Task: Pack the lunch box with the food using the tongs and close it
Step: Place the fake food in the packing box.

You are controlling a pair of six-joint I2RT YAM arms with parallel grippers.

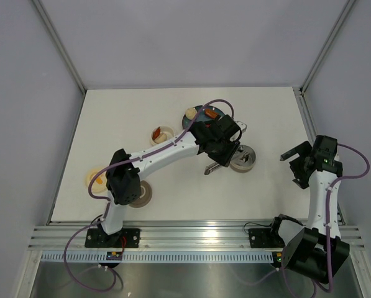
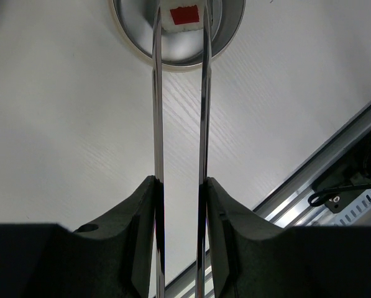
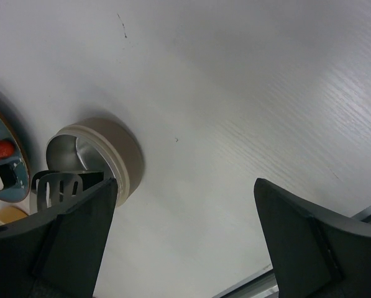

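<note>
**Left gripper** (image 2: 180,183): fingers set narrow, clamped on both arms of the tongs (image 2: 204,112). The arms run forward between the pads, close and nearly parallel.

**Aluminium rail** (image 2: 322,167): right of these fingers, at the edge of the white table (image 2: 67,124).

**Steel lunch-box bowl** (image 2: 225,28), cream rim: straight ahead of the fingertips. It holds one white food piece with a red top (image 2: 184,15), lying between the tong tips. Whether the tips touch it cannot be told.

**Right gripper** (image 3: 185,186): fingers spread wide, only bare table between them.

**Beige-walled, steel-lined bowl** (image 3: 120,152): just beyond its left finger, which partly hides a slotted metal strip (image 3: 58,186).

**Teal plate** (image 1: 201,110): beyond the left gripper. It carries a cream bun (image 1: 190,113) and a red-orange sausage (image 1: 211,114).

**Small round dish** (image 1: 166,130): left of the plate, holding an orange-red piece (image 1: 156,134).
</note>
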